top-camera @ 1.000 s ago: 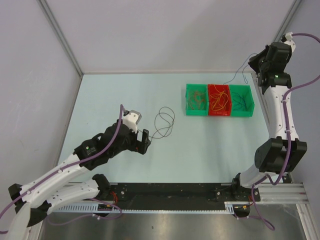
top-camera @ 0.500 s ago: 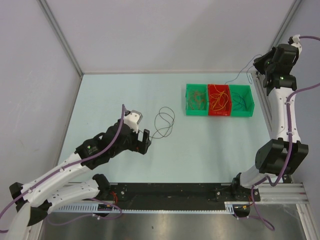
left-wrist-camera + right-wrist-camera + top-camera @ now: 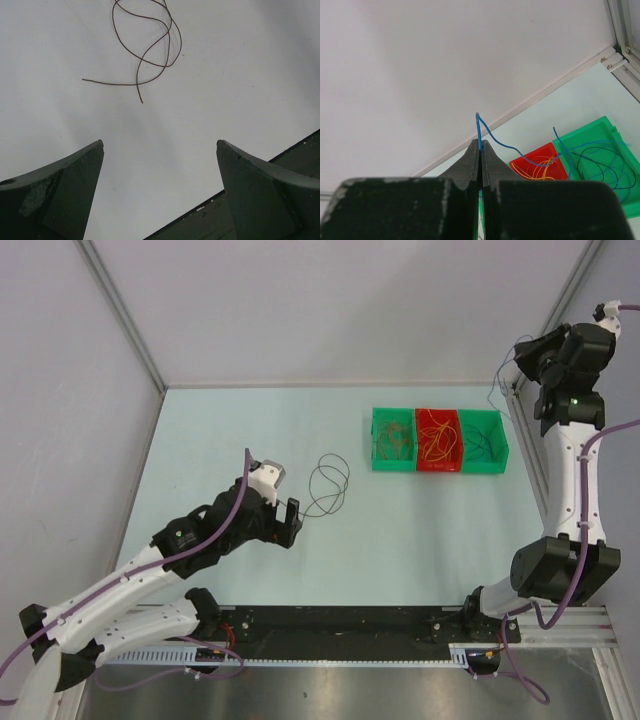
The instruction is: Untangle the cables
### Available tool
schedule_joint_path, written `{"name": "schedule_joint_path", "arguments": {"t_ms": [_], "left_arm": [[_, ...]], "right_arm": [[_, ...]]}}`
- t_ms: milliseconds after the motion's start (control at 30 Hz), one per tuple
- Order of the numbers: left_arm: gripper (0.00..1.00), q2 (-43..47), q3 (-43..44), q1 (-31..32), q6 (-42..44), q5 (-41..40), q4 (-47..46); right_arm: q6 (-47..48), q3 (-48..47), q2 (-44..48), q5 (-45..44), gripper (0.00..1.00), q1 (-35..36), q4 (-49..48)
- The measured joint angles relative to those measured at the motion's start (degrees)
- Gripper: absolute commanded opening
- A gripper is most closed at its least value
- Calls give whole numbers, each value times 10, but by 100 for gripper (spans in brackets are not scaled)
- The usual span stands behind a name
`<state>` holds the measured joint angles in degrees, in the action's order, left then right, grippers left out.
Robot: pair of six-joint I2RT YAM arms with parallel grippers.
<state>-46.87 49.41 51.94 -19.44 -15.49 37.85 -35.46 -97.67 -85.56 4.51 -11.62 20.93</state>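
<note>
A dark brown cable (image 3: 328, 487) lies in loose loops on the table, just beyond my left gripper (image 3: 291, 523). In the left wrist view that cable (image 3: 150, 45) sits ahead of the open left gripper (image 3: 160, 145), which has nothing between its fingers. My right gripper (image 3: 519, 348) is raised high at the back right, above the bins. In the right wrist view the right gripper (image 3: 480, 142) is shut on a thin blue cable (image 3: 520, 149) that trails down toward the bins. More cables lie in the bins: brownish (image 3: 393, 440), orange (image 3: 438, 438), blue and dark (image 3: 482, 440).
Three joined bins stand at the back right: a green one (image 3: 376, 445), a red one (image 3: 438, 469) and another green one (image 3: 503, 448). An aluminium frame rail (image 3: 530, 455) runs along the table's right edge. Grey walls close the back and sides.
The right arm has risen and swung right, pulling the blue cable up off the table behind the bins. The left arm and the brown cable have not moved.
</note>
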Motion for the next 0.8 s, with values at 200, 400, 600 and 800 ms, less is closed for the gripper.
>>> {"name": "schedule_joint_path", "arguments": {"t_ms": [200, 400, 600, 800], "left_arm": [[99, 0, 0, 0, 0, -4, 0], [99, -7, 0, 0, 0, -6, 0], [99, -11, 0, 0, 0, -8, 0], [99, -16, 0, 0, 0, -8, 0]], "right_arm": [[-2, 2, 1, 4, 0, -13, -4], [-6, 32, 1, 7, 0, -28, -16], [-10, 47, -3, 14, 0, -30, -26], [-10, 72, -6, 18, 0, -30, -50]]}}
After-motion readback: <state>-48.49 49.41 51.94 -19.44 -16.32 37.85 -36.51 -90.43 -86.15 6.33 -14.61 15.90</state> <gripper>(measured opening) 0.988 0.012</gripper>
